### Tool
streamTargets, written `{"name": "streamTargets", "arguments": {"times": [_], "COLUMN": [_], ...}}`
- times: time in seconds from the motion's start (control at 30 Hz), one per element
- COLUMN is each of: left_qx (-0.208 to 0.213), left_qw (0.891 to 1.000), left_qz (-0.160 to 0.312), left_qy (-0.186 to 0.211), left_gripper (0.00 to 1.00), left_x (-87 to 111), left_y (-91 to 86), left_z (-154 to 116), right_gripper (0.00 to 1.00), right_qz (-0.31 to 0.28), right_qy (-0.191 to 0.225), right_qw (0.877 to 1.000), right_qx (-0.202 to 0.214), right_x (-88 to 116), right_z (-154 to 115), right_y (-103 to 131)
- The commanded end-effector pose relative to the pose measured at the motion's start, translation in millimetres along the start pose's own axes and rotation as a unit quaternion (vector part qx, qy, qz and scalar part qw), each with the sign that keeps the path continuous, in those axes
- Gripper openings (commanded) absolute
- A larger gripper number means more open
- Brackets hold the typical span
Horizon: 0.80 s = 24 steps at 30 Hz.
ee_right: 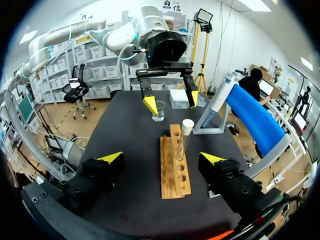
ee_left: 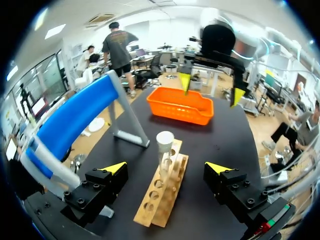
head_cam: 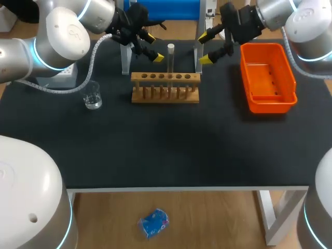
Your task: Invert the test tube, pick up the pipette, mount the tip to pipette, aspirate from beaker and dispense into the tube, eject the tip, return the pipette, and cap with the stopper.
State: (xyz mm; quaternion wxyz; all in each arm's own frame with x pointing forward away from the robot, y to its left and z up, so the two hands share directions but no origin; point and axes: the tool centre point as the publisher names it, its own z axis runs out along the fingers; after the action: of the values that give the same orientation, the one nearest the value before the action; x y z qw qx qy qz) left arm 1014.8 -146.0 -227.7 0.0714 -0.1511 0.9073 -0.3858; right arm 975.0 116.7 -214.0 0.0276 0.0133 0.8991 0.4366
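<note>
From the head view, my left gripper and right gripper both gape wide and empty, either side of the test tube upright in the wooden rack. Left wrist view: an off-centre squeeze could tilt the tube or drag the rack (nothing visibly pins it). Right wrist view: flat black table; the facing grippers leave plenty of room around the tube.

Flanking the upright test tube in the wooden rack at the far side of the black table with left gripper and right gripper, both spread open; bracketing the rack with a glass beaker on the left and an orange bin on the right.
</note>
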Motion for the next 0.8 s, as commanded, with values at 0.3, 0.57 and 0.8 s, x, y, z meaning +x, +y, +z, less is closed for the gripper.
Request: {"name": "streamTargets", "arguments": {"times": [0.3, 0.57, 0.8], "left_qx": [-0.016, 0.010, 0.020], "left_qw": [0.991, 0.979, 0.969], "left_qz": [-0.089, -0.095, -0.104], "left_qy": [-0.099, -0.182, -0.223], "left_gripper": [1.00, 1.00, 1.00], "left_x": [20.3, 35.5, 47.5], "left_y": [11.4, 12.4, 16.1], "left_z": [-54, -91, -112], "right_gripper": [1.00, 1.00, 1.00], "right_qz": [0.004, 0.030, 0.071], "right_qy": [-0.069, -0.123, -0.166], "right_qw": [0.997, 0.990, 0.977], "right_qx": [-0.027, -0.056, -0.116], "right_x": [11, 27, 38], "right_z": [-30, -49, -68], "right_y": [-2, -13, -33]}}
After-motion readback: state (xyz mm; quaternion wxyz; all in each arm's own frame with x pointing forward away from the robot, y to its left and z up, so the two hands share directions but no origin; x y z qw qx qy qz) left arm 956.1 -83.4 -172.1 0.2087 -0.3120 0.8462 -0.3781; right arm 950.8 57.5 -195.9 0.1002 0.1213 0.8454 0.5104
